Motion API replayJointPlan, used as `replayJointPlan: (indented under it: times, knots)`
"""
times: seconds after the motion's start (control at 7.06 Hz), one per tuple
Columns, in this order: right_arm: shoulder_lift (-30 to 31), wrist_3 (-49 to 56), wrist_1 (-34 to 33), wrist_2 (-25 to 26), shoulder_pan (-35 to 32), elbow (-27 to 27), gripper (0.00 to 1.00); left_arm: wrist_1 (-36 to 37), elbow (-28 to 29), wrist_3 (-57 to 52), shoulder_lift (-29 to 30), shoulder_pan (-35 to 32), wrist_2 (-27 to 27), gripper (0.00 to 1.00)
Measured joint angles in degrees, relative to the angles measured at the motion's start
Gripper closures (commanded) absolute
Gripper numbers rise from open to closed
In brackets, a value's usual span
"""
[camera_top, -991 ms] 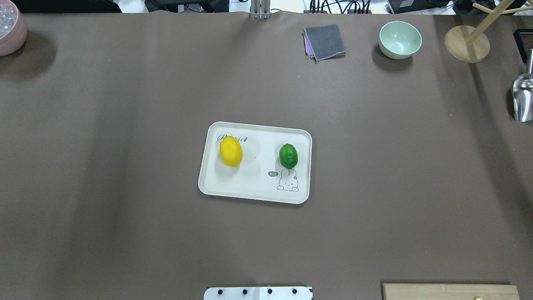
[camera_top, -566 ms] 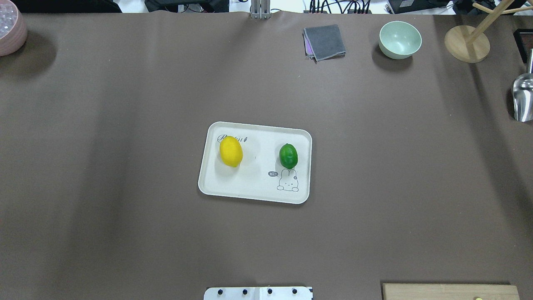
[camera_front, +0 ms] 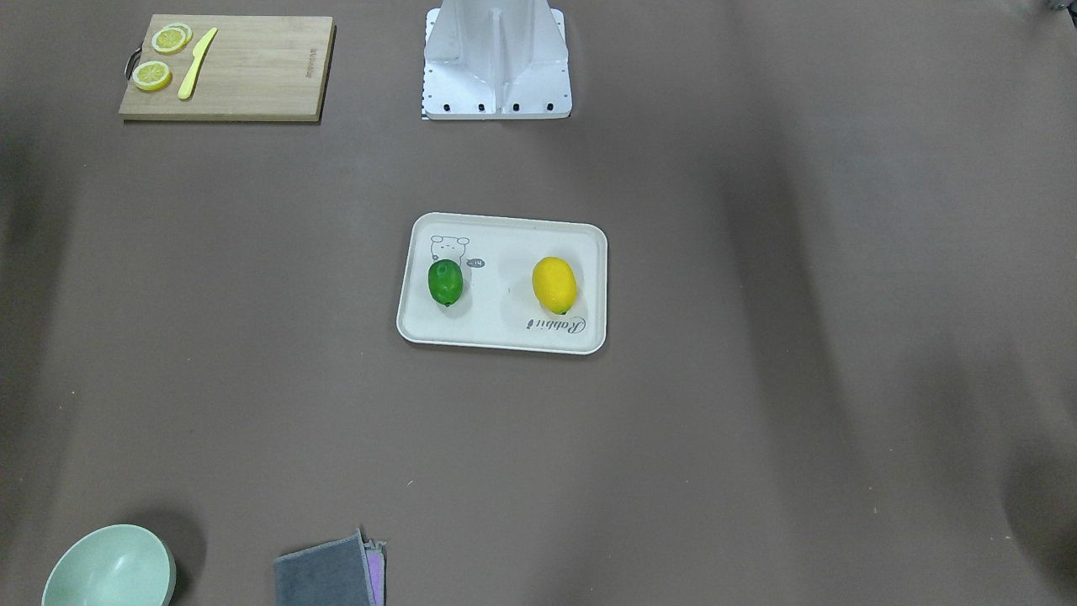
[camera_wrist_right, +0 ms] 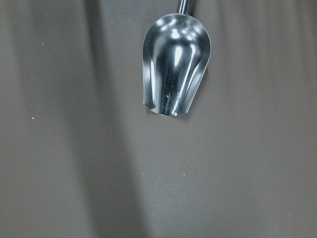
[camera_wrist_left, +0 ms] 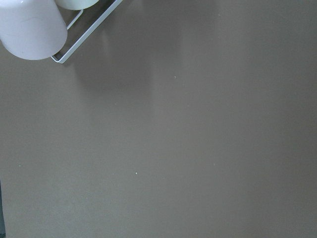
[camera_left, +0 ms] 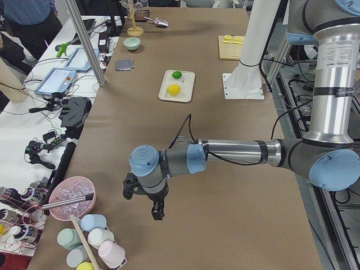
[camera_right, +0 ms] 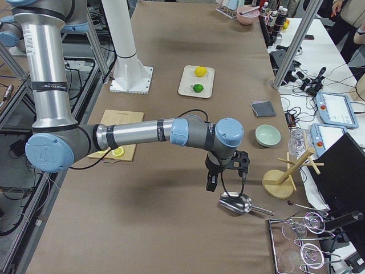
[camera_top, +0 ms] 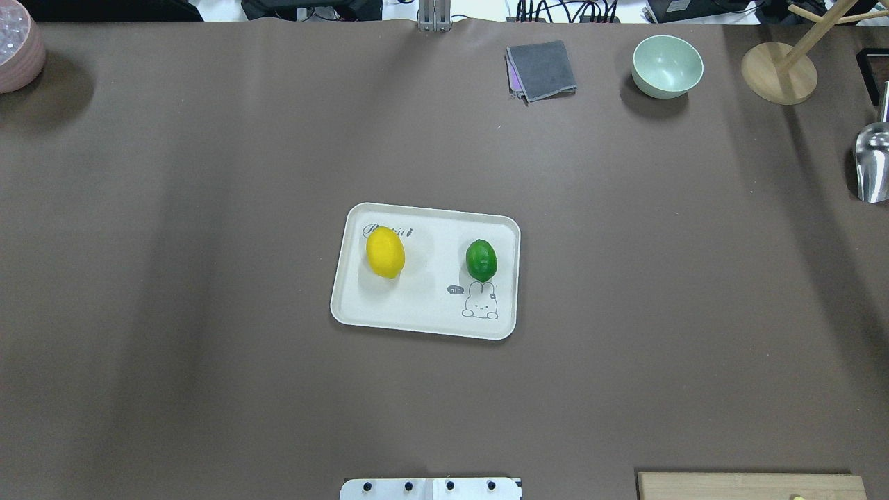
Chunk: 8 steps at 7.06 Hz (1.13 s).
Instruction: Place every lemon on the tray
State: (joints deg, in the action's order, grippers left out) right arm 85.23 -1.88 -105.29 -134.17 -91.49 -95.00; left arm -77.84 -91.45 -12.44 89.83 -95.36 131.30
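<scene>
The cream-white tray (camera_top: 424,312) with the rabbit print lies at the table's middle and also shows in the front-facing view (camera_front: 505,328). The yellow lemon (camera_top: 385,253) rests on its left part and the green lemon (camera_top: 480,260) on its right part; both show in the front-facing view (camera_front: 554,284) (camera_front: 445,282). My left gripper (camera_left: 143,203) hangs above the table's far left end. My right gripper (camera_right: 225,171) hangs above the far right end, near a metal scoop. Both show only in the side views, so I cannot tell whether they are open or shut.
A wooden cutting board (camera_front: 252,71) holds lemon slices (camera_front: 152,75) and a yellow knife (camera_front: 197,51). A green bowl (camera_top: 667,66), a grey cloth (camera_top: 542,69), a wooden stand (camera_top: 778,73) and the metal scoop (camera_wrist_right: 176,69) lie at the back right. A pink bowl (camera_top: 17,52) stands back left.
</scene>
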Motion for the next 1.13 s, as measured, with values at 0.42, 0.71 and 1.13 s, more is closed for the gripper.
replayJointPlan:
  times: [0.42,0.71,1.13]
  knots:
    - [-0.1,0.0,0.0,0.0,0.0,-0.2,0.0,0.2,-1.6,0.3,-0.5,-0.2,0.3,0.02]
    - [-0.3,0.0,0.0,0.0,0.0,-0.3,0.0,0.2,-3.2,0.5,-1.7,-0.4,1.5,0.02]
    - [-0.5,-0.1,0.0,0.0,0.0,-0.4,0.0,0.2,-3.9,0.5,-2.5,-0.5,2.2,0.02]
